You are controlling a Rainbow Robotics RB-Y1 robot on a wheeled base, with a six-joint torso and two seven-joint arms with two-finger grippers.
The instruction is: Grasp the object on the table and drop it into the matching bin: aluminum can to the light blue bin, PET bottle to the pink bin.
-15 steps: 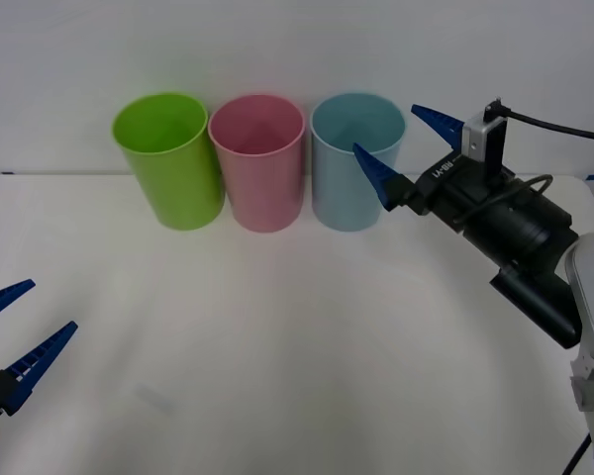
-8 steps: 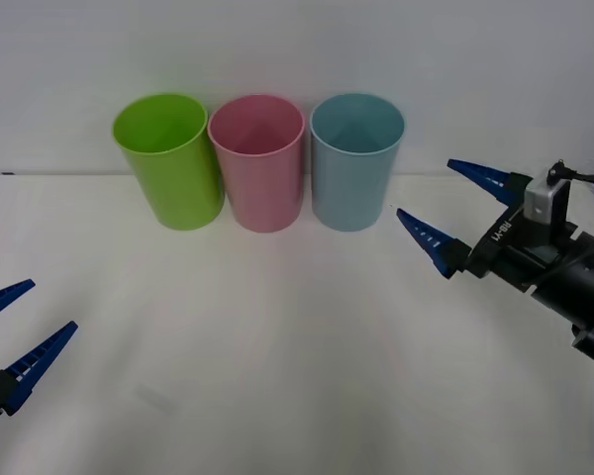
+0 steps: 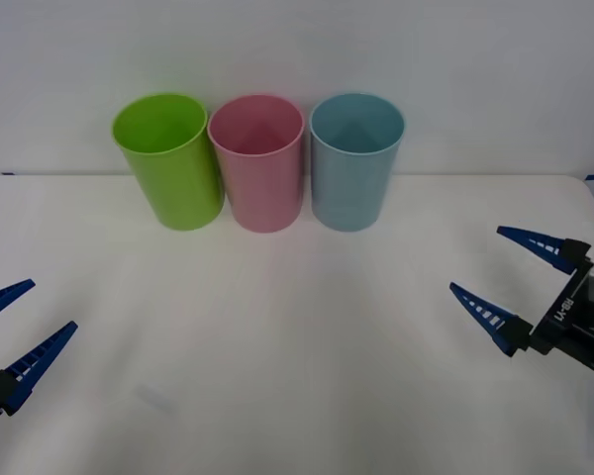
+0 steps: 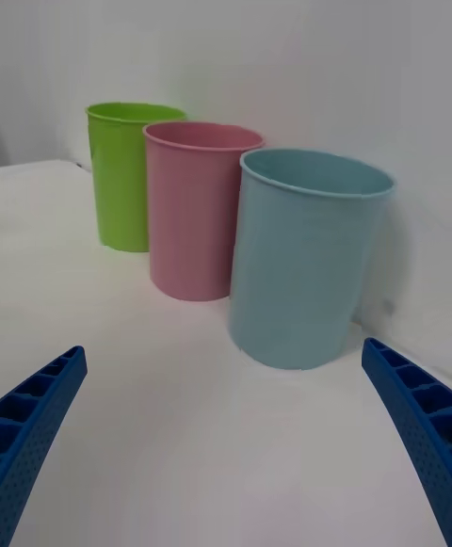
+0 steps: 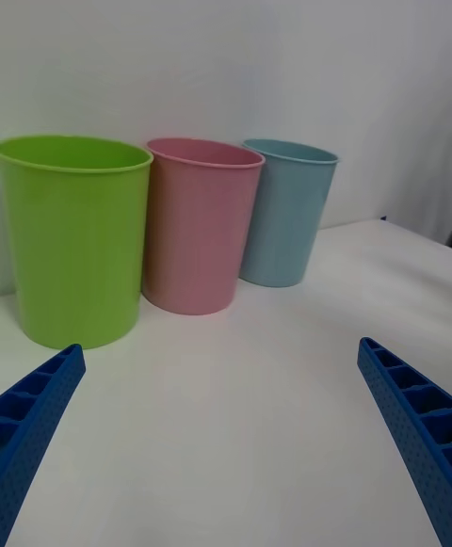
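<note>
The light blue bin (image 3: 354, 173) stands upright at the back of the white table (image 3: 277, 336), with the pink bin (image 3: 258, 173) touching it on its left. The aluminum can and the PET bottle are out of view. My right gripper (image 3: 475, 259) hangs open and empty well above the table's right side, well in front of and to the right of the light blue bin (image 4: 303, 265). My left gripper (image 3: 52, 304) is parked open at the table's front left. From the left wrist, the pink bin (image 5: 200, 227) and the light blue bin (image 5: 285, 213) stand side by side.
A lime green bin (image 3: 170, 168) stands at the left end of the row, against the pink bin. A white wall rises right behind the bins. The table's far edge runs just behind them.
My right gripper has drawn back from beside the light blue bin's rim, moving down and to the right towards the table's right edge, open all the while. The left arm has not moved.
</note>
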